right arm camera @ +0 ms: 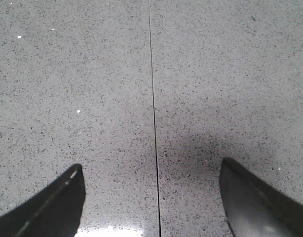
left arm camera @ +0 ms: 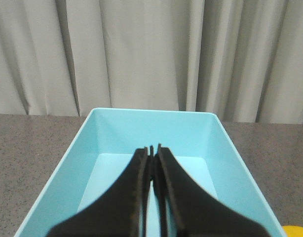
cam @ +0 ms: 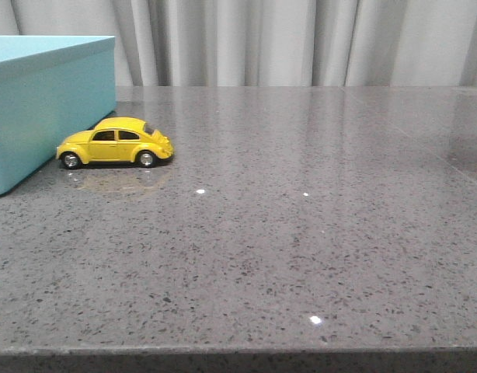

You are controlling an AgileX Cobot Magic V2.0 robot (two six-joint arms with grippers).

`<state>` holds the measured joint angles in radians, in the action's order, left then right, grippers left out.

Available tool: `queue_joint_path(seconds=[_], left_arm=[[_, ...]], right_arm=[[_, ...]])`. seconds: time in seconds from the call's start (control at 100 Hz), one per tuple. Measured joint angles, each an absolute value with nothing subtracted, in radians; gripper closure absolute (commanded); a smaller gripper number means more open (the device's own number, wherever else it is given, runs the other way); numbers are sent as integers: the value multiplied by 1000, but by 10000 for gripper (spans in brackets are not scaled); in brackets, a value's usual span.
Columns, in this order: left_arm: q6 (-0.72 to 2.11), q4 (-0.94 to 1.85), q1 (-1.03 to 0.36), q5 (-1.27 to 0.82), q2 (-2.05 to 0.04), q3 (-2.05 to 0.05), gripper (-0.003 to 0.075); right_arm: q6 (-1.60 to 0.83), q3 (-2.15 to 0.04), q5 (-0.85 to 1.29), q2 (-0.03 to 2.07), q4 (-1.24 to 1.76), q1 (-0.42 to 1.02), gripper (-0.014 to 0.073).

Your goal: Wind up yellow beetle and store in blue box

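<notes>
Bare table (cam: 301, 256) up front, yellow beetle (cam: 115, 144) looks light, glossy (slippery), pinch its sides; left jaws pressed together, right spread

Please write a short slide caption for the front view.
Small glossy yellow toy beetle car parked beside large turquoise-blue box on grey speckled table.

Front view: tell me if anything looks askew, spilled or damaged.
Nothing stands out. The yellow beetle sits upright on its wheels on the grey table, beside the blue box, which stands level. No spill or visible damage.
</notes>
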<state>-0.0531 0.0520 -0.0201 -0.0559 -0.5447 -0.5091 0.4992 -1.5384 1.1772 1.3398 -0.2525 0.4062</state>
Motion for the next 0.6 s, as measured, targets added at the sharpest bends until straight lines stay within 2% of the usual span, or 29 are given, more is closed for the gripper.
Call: queue_joint_path(seconds=[0.06,0.11,0.23,0.3,0.37,0.6], left_arm=[[-53,52,-36,-89,-568,-536,694],[-53,50,-62,-114,-590,-564,628],[-53,25,-140,-161,-658,-641,365],[-53,14,-193,-170,-705,-682,258],[-53,0,-244,-185,-759,-731,225],[-36,-121,-398,-384,-970,-956,224]], right_arm=[[499,-1538,1175,1339,-253,406,32],[499,-1538,1173,1335,-253,408,32],[493,-1538,1172,1314,-253,410,32],[491,-1536,1172,1298,-253,411,32],[491,-1532,1172,1283,-253,411,32],[485,-1532,1172,1252,-253,411,32]])
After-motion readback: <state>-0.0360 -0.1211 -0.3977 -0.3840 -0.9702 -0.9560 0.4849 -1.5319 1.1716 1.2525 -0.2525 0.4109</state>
